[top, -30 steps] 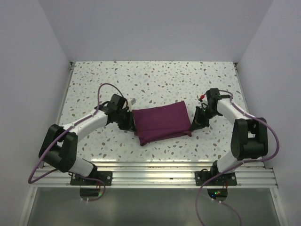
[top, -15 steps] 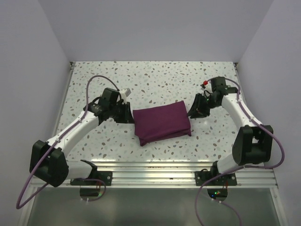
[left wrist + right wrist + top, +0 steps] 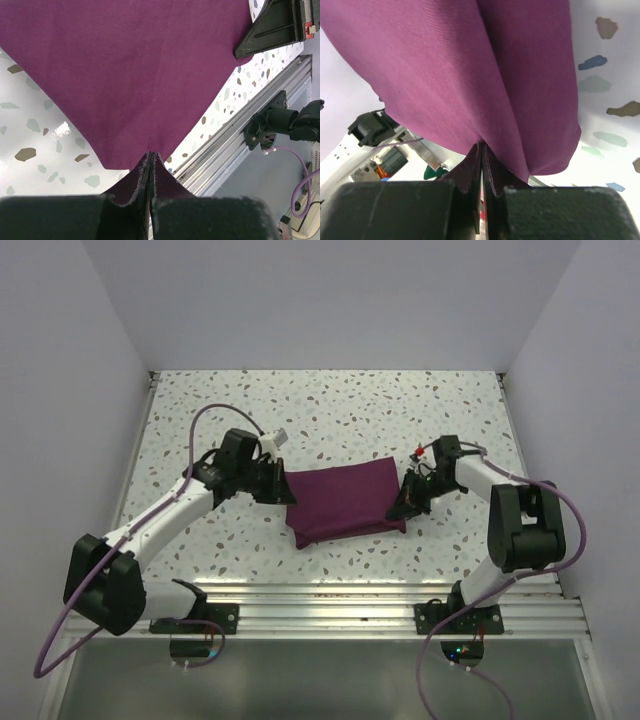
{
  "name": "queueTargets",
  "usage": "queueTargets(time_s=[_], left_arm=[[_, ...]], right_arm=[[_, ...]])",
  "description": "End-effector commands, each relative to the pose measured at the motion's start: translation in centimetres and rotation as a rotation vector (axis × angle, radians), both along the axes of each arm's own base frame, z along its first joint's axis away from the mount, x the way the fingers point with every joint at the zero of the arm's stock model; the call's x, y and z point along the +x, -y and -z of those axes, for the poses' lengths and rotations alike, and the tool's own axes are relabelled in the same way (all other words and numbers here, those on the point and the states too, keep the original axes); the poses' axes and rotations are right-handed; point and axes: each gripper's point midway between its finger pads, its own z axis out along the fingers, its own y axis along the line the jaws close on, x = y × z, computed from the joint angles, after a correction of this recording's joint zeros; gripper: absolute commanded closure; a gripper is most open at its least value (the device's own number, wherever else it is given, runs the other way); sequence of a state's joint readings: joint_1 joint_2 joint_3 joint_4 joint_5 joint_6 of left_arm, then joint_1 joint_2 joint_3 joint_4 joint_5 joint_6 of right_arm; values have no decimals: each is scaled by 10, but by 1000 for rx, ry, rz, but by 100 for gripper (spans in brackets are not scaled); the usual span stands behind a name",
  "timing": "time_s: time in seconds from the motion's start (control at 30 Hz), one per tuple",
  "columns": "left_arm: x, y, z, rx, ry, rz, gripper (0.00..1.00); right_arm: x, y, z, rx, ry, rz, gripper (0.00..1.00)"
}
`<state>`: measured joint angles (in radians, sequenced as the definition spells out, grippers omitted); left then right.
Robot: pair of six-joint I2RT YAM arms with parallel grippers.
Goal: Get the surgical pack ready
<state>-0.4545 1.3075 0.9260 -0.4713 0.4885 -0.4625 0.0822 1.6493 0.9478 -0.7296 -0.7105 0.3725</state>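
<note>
Lying on speckled tabletop [image 3: 330,410], white walls [image 3: 330,310] round: maroon drape [image 3: 343,500]; L jaws shut above its left end, R jaws shut at its right end.

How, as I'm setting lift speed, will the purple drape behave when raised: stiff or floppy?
Probably floppy: the drape has a loose fold along its front edge. It would likely sag between the grippers. Slipping seems unlikely, both jaws shut on cloth.

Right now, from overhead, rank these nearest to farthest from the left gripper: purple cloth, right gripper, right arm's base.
1. Purple cloth, just below the left gripper.
2. Right gripper, at the cloth's far edge.
3. Right arm's base, near right.
</note>
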Motion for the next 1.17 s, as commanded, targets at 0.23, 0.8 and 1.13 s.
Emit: queueTargets(time_s=[0.23, 0.8, 1.13], left_arm=[[-5, -1, -29, -60, 89, -16, 93], [-57, -9, -36, -318, 159, -84, 1], [-59, -9, -57, -536, 287, -154, 0]], right_arm=[[18, 4, -32, -34, 153, 9, 88], [-55, 27, -43, -167, 150, 193, 1], [-51, 6, -39, 34, 334, 237, 1]])
